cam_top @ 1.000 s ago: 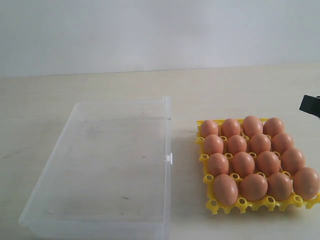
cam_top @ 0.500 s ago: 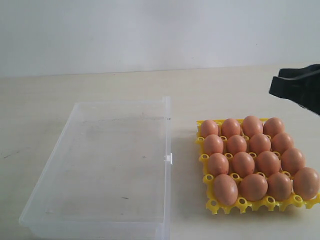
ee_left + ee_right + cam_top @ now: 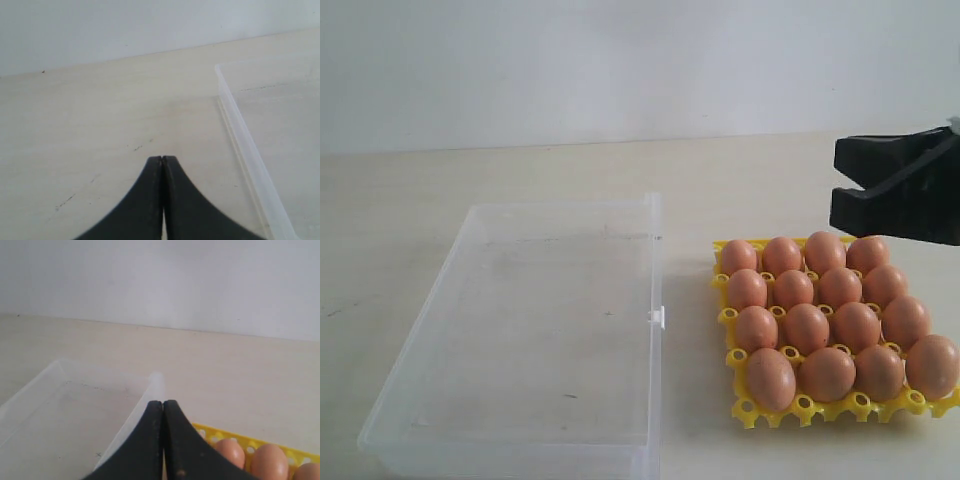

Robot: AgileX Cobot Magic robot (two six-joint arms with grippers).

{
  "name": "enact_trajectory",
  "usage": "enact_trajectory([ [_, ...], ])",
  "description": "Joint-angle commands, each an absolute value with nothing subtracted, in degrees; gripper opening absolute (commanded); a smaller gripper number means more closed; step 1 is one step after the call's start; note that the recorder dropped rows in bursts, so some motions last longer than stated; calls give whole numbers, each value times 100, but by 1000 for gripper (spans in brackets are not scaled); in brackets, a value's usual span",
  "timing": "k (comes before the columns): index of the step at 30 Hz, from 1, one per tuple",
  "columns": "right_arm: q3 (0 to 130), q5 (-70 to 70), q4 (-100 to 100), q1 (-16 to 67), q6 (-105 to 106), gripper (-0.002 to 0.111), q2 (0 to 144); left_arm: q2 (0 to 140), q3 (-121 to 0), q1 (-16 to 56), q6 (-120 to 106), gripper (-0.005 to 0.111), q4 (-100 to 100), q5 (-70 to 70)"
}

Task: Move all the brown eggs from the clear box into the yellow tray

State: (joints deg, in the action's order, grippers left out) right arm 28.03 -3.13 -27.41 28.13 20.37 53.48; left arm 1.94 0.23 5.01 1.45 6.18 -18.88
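The black left gripper (image 3: 162,160), fingers pressed together on nothing, hangs beside a wall of the large clear plastic box (image 3: 520,330), which fills the lower left of the exterior view. In the lower right, the bright yellow plastic lattice tray (image 3: 748,412) holds all sixteen smooth brown oval eggs (image 3: 806,327) in its cells. At the right edge above the tray, the black right gripper (image 3: 163,404) is clenched too, holding nothing.

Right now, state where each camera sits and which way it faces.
Exterior: off the arms, looking down at the clear box, yellow tray and brown eggs; right gripper at its right edge.
Left wrist: behind the shut left gripper, facing table beside the box's wall.
Right wrist: behind its shut gripper, facing box and tray.
All three share the clear box.
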Motion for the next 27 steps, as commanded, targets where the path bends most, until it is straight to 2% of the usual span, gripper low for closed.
enact_trajectory([
  [1,2841,-116,-2667,2838,2108,0,4967,198,0,519,170,0,599,-1809],
  [9,2841,-215,-1730,2782,2095,0,4673,198,0,519,170,0,599,-1809],
  [17,2841,462,-1006,2344,2095,0,4233,198,0,519,170,0,599,-1809],
  [19,2774,836,-964,1997,2095,0,3806,198,0,519,170,0,599,-1809],
  [23,1676,1114,-1098,913,2095,0,2438,198,0,519,170,0,599,-1809],
  [27,903,1429,-1191,498,2095,0,1358,198,0,519,170,0,599,-1809],
])
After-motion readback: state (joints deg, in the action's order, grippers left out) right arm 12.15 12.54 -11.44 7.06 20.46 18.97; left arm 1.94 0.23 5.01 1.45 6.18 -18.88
